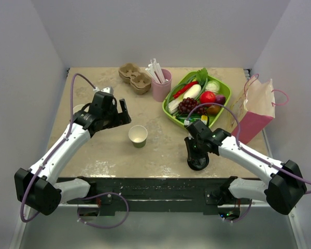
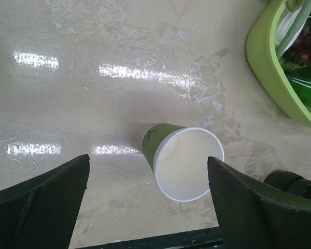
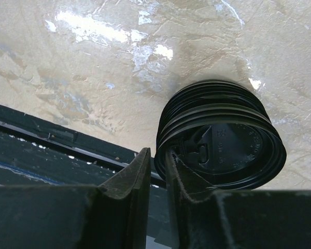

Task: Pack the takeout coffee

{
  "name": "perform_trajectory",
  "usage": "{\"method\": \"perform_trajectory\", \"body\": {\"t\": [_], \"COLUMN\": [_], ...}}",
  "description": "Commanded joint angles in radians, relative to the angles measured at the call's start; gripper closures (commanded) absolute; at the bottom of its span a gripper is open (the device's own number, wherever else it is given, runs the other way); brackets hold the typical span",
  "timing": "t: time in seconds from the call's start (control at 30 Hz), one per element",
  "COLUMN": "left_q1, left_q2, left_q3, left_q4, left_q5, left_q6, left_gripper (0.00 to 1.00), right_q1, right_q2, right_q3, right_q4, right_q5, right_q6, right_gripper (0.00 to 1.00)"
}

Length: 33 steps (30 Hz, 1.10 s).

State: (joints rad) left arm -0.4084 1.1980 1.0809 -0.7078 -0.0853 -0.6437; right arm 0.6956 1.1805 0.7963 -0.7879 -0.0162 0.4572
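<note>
Left gripper (image 2: 149, 157) jaws wide open, farther arm; upright lidless olive-green paper cup (image 2: 186, 166) just right of it. Right gripper (image 3: 156, 153) pinching rim of round black plastic lid stack (image 3: 233, 135), near-right of cup.

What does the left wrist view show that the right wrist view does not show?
Only left wrist: a lidless green cup, a green tray and the wide-open left tool. Only right wrist: the right tool pinching the rim of the stacked black lids. Both: the beige tabletop, and those lids, at the left view's lower right corner.
</note>
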Motion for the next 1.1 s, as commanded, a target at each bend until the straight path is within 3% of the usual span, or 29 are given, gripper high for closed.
{"method": "perform_trajectory", "body": {"t": [0.0,0.3,0.43,1.07], "left_q1": [-0.006,-0.006,-0.006,-0.004], "left_q2": [-0.008,-0.009,-0.011,-0.014], "left_q3": [-0.013,-0.021,-0.016,-0.032], "left_q4": [0.031,0.022,0.016,0.037], "left_q5": [0.015,-0.002,-0.007,0.024], "left_q6": [-0.01,-0.017,-0.017,-0.004], "left_gripper": [0.0,0.0,0.0,0.0], "right_q1": [0.005,0.005,0.004,0.004], "right_q2": [-0.004,-0.004,-0.015,-0.125], "right_q3": [0.004,-0.002,0.01,0.112], "right_q4": [0.018,0.021,0.012,-0.099], "right_q5": [0.03,0.042,0.047,0.047], "right_q6": [0.014,0.023,0.024,-0.035], "right_gripper": [0.82,0.87,1.0,1.0]}}
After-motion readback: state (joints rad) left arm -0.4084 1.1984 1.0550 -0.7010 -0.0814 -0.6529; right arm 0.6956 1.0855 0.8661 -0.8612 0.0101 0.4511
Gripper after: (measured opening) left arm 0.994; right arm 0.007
